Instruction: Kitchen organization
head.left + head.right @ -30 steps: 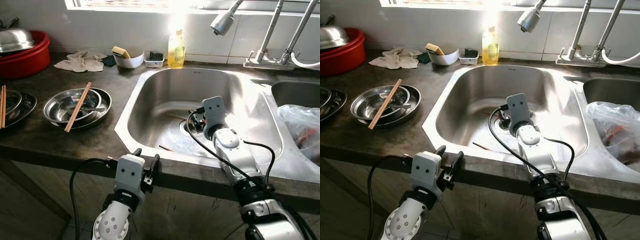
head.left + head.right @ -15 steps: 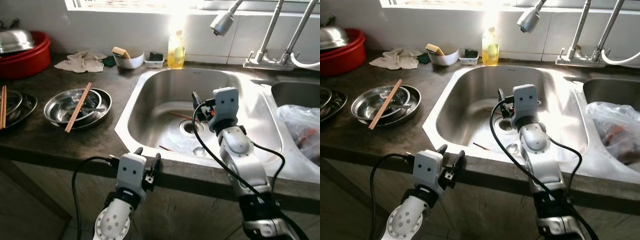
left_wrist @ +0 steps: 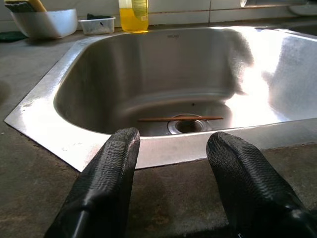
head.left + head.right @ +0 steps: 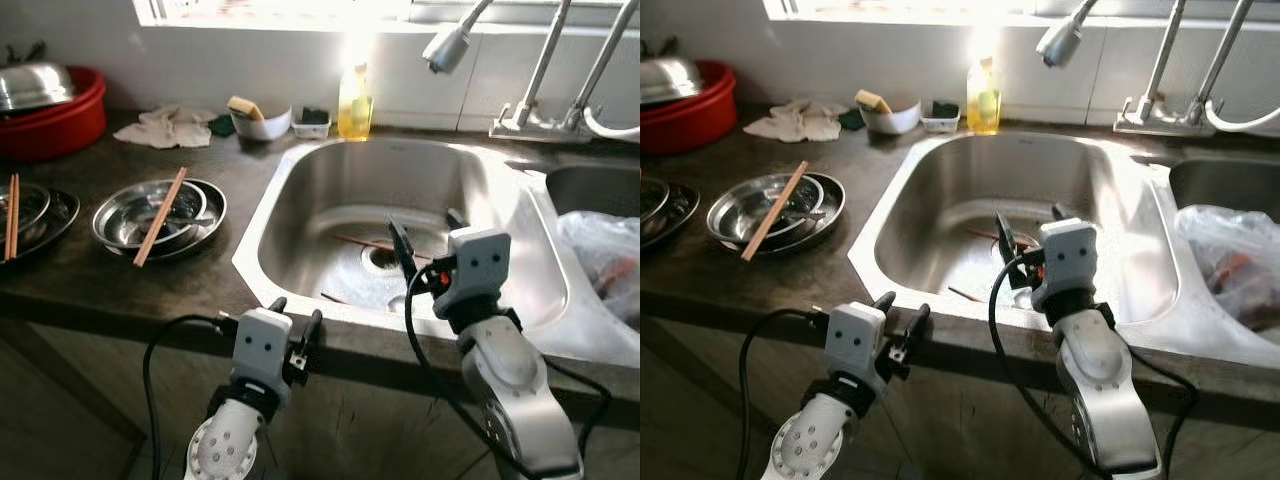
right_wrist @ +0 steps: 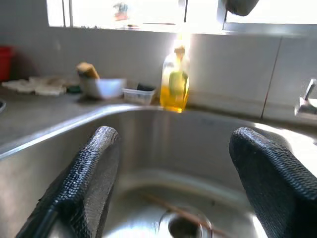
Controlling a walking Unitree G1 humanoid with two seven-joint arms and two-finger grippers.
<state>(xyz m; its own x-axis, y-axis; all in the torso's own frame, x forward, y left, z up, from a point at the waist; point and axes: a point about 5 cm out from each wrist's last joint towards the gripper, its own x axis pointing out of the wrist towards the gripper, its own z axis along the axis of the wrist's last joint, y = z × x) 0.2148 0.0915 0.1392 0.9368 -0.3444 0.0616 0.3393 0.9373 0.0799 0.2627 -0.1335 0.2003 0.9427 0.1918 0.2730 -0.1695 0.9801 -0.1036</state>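
A brown chopstick (image 4: 365,243) lies across the drain of the steel sink (image 4: 262,215); it also appears as a chopstick (image 3: 179,118) in the left wrist view. A shorter stick (image 4: 330,296) rests by the sink's front wall. My right gripper (image 4: 422,222) hangs open and empty above the front part of the sink, above and just in front of the drain. My left gripper (image 4: 293,312) stays low at the counter's front edge, open, holding nothing. Another chopstick (image 4: 160,215) leans across stacked steel bowls (image 4: 200,222) on the counter to the left.
More chopsticks (image 4: 12,215) lie on a steel dish at the far left. A red basin (image 4: 60,125), a cloth (image 4: 165,128), a white bowl (image 4: 262,124) and a yellow soap bottle (image 4: 353,100) line the back wall. A plastic bag (image 4: 605,255) fills the right basin.
My right gripper has risen from the drain and drawn back toward the sink's front edge. The chopstick stays across the drain. The left arm has not moved.
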